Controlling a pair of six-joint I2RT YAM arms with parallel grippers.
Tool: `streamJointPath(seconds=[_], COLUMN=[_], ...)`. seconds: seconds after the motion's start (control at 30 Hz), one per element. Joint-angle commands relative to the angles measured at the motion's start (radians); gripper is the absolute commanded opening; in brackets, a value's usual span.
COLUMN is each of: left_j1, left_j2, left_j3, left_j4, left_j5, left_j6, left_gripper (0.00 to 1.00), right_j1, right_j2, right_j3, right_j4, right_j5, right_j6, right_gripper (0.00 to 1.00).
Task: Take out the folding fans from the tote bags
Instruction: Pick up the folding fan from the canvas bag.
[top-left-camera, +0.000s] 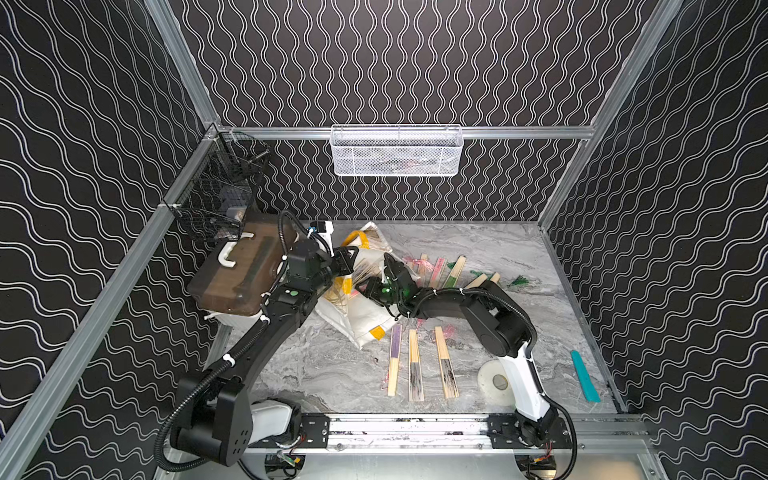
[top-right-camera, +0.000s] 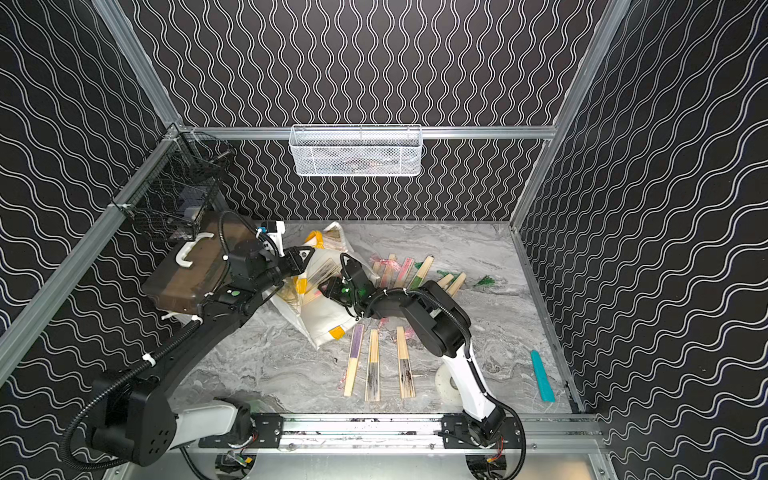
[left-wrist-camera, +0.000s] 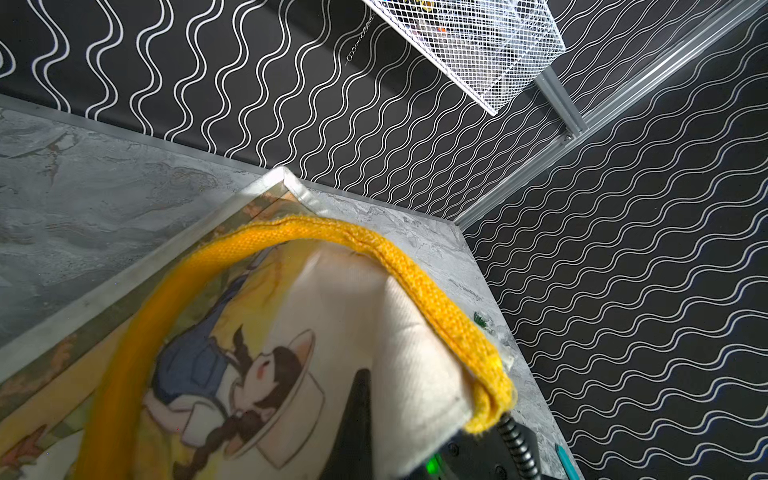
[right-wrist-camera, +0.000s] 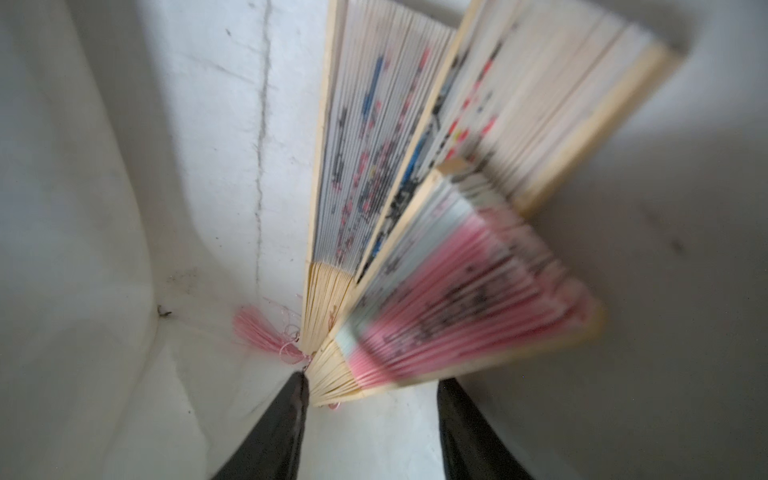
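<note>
At 6 o'clock, nearest me, 3 closed folding fans lie side by side on the grey marble-look table. They have pale bamboo ribs; 1 has purple paper and 2 are black-and-white. A white tape roll at 5 o'clock is half hidden by the right arm, and a flat teal strip lies at 4 o'clock.

At the centre slumps the creased white fabric tote bag. The left gripper is clamped tight on its rim, beside a knitted yellow-orange handle. The right gripper is inside the bag. Its black fingers stand apart, grasping nothing, just short of a blurred pink fan. 2 printed fans lean behind it.

At 1 o'clock lies a row of pink and green fans, partly covered by the arm. A brown-lidded box sits at 10 o'clock. The contents of the white mesh basket at 12 are unclear.
</note>
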Motion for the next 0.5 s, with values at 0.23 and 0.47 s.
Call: streamJointPath(seconds=[0.23, 0.47], left_j1=[0.003, 0.003], left_j2=[-0.004, -0.012], left_j3=[-0.008, -0.012], left_j4=[0.079, 0.072], left_j5=[0.025, 0.031], left_j6=[-0.025, -0.025], left_gripper=[0.00, 0.00], right_j1=[-0.007, -0.038], right_j2=[0.068, 0.071], right_j3=[0.037, 0.012], right_j4=[0.064, 0.256], right_j5=[0.001, -0.006], right_j6=[0.053, 0.093], right_gripper=[0.55, 0.54])
